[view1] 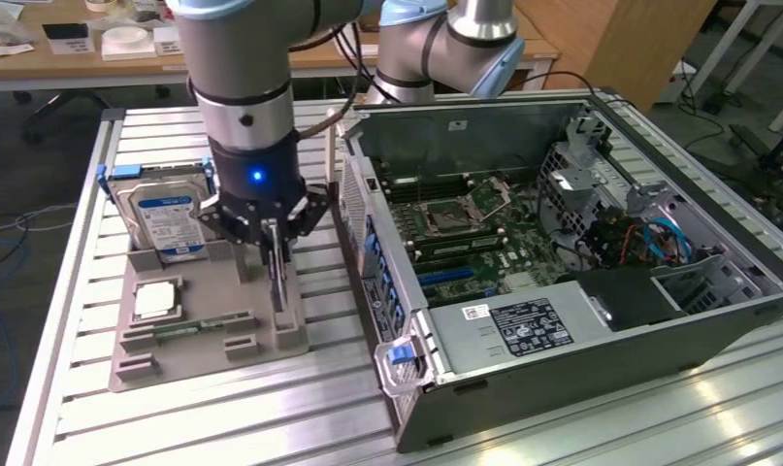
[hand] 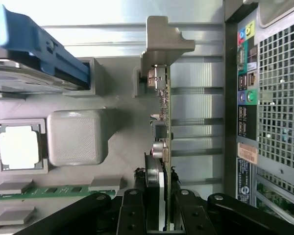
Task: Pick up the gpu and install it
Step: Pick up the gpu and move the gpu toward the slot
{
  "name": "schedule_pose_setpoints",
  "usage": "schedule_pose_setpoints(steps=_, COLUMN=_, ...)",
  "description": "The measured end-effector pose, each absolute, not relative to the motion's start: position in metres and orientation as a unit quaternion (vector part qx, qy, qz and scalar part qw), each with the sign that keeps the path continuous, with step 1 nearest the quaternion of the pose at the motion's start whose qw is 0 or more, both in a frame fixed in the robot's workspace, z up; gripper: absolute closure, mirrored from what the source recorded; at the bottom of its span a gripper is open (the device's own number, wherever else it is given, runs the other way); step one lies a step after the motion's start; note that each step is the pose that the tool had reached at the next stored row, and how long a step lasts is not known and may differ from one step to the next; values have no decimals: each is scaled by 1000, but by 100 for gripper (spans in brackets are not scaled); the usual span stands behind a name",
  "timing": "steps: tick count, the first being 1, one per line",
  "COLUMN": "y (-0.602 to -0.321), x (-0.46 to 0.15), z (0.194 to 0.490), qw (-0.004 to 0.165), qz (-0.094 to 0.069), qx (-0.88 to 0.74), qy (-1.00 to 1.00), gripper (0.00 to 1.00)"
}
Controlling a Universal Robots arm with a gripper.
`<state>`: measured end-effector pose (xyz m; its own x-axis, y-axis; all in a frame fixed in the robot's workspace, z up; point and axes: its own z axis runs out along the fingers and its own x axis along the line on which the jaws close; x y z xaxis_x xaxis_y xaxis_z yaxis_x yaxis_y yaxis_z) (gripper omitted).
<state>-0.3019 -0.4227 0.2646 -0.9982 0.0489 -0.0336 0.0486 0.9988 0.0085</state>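
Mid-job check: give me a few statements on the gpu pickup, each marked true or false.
1. The gripper is down at the gpu, with a finger on either side of it. True.
2. The gpu is seated inside the computer case. False: it stands on edge in the gray fixture, outside the case.
3. The hard drive stands upright in the fixture. True.
4. The memory stick is held by the gripper. False: it lies flat in its slot in the fixture.
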Motion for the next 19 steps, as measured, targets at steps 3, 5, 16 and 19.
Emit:
schedule_pose_setpoints(steps=3, y=-423, x=-302, z=278, qw=17, qz=4, qx=24, qy=1000, gripper=72)
schedule_pose_setpoints(steps=5, y=-423, x=-302, z=287, qw=17, qz=4, qx=24, qy=1000, gripper=72)
schedule_pose_setpoints(steps=16, y=-423, x=-302, z=337, qw=17, qz=4, qx=24, qy=1000, gripper=72)
schedule_pose_setpoints(steps=19, y=-423, x=-302, z=351, qw=17, qz=4, qx=24, qy=1000, gripper=72)
